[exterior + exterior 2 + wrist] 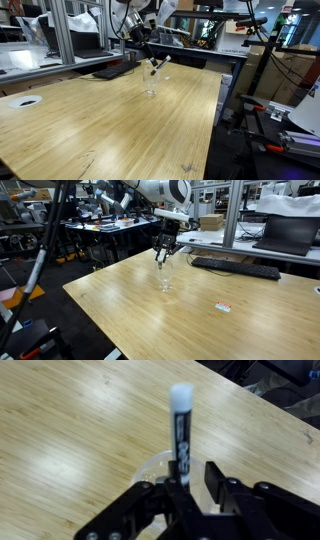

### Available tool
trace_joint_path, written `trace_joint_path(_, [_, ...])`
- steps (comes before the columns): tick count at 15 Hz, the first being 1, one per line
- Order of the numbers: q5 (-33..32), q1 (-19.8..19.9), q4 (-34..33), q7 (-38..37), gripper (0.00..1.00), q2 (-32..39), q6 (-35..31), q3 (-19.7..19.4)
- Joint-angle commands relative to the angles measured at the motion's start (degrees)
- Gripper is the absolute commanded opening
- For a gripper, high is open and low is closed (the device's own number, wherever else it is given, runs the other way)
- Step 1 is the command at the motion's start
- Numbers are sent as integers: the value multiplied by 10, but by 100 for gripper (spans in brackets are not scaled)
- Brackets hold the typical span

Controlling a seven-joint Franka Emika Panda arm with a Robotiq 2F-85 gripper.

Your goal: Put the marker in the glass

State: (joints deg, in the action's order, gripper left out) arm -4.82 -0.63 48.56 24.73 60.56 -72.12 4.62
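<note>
Releasing the marker (182, 435) from my fingers (215, 478), white tip toward 12 o'clock, just above the glass (165, 279).

Print on the marker (181, 432) is unreadable.

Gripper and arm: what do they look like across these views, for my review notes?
The arm is white, built of rounded, tube-like segments with darker joints. The gripper is black. The wrist view shows two flat, matte black fingers mounted on hinged linkage bars. Any markings are too small to make out, but black cables are visible along the arm.
</note>
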Motion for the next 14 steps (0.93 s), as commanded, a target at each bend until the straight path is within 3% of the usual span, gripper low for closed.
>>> trace_joint_path(1, [-7,-3,-37,-6,66,19,21,-8])
trace_joint_path(4, [-6,-4,-32,-10,86,13,13,-11])
trace_joint_path(6, [-20,-13,-7,-9,100,-14,-32,-15])
trace_joint_path(11, [-69,-38,56,-62,100,-108,-165,-21])
trace_joint_path(14, [-50,-30,101,-127,100,-158,-173,-14])
